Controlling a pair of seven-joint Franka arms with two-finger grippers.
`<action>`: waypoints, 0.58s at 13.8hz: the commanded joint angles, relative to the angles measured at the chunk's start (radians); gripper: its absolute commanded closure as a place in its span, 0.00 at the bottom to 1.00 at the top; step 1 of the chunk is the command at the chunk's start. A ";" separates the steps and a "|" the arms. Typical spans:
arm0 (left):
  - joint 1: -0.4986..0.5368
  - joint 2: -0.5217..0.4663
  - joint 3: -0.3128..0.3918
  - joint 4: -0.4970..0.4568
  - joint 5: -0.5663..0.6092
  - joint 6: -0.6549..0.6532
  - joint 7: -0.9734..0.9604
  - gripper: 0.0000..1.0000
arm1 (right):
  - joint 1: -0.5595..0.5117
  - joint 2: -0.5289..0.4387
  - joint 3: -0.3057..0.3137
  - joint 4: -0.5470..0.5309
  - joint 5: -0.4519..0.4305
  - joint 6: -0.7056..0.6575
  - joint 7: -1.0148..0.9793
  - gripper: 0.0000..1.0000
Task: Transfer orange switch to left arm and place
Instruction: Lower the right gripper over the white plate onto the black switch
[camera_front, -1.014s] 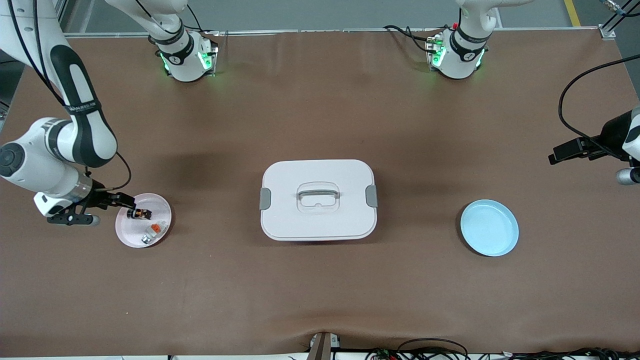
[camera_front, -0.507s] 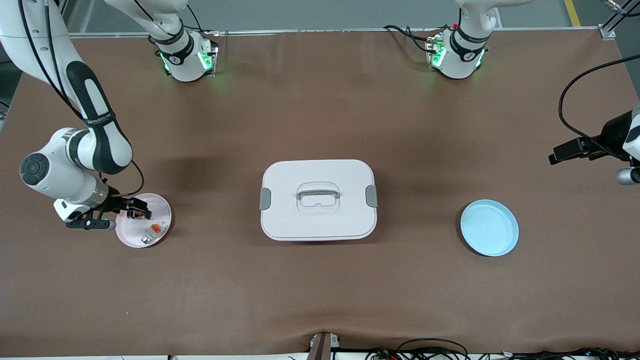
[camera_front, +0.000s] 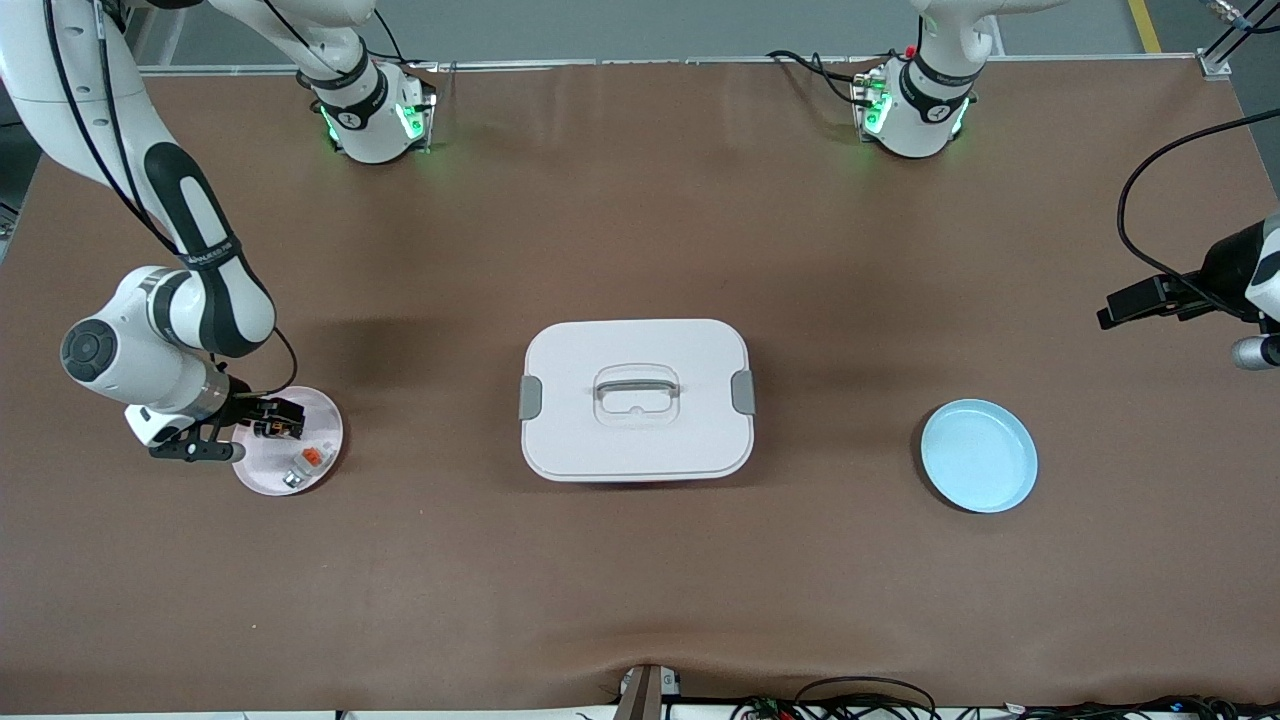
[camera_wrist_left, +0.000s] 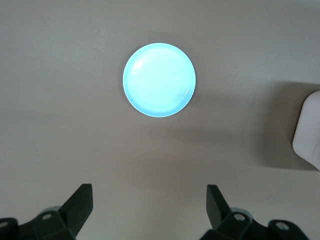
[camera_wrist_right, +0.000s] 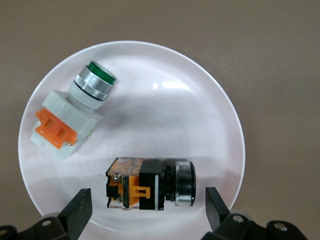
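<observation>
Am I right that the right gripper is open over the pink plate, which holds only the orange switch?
Not quite: in the right wrist view the pink plate holds two parts, the orange switch and a white green-capped button. The right gripper is indeed open over it.

Brown table (camera_front: 640, 220) throughout, white box (camera_front: 636, 400) with grey latches, pale blue plate (camera_front: 978, 455). On the pink plate (camera_front: 322, 460): black orange switch (camera_wrist_right: 150, 184), white green-capped switch (camera_wrist_right: 72, 116) with orange tab.
</observation>
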 joint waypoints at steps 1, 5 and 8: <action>0.001 -0.001 0.001 0.003 -0.014 0.002 0.000 0.00 | -0.004 0.026 0.002 0.029 0.011 0.000 0.009 0.00; 0.004 -0.001 0.001 0.003 -0.014 0.002 0.000 0.00 | -0.006 0.043 0.002 0.043 0.010 -0.001 0.009 0.00; 0.004 -0.001 0.001 0.003 -0.014 0.002 0.000 0.00 | -0.006 0.043 0.003 0.050 0.010 -0.003 0.009 0.00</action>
